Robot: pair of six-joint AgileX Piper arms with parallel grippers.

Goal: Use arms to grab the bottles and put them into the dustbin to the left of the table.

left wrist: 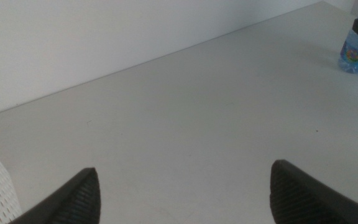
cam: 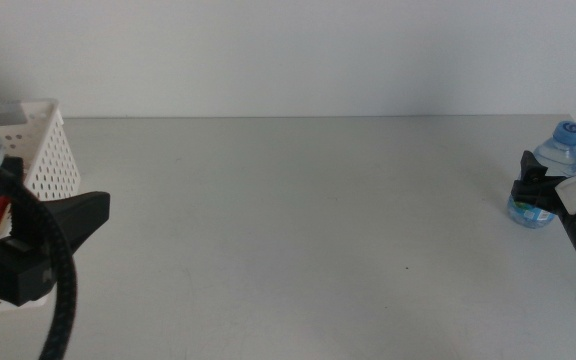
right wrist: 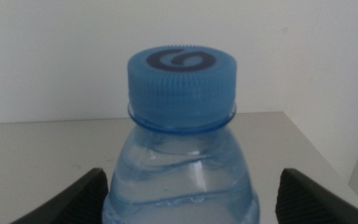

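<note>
Now the right gripper (right wrist: 188, 186) stands wide open around the water bottle (cam: 548, 180) at the table's (cam: 288, 220) far right edge — it should close squarely on the body, not the cap (right wrist: 182, 74) — while the left gripper (left wrist: 185, 186), open and empty, waits by the bin (cam: 43, 145).

A bare lab-style test setup: a plain grey desk (cam: 298, 230) against a blank white wall (cam: 288, 50), with black robot arms (cam: 18, 250) reaching in from both sides.
</note>
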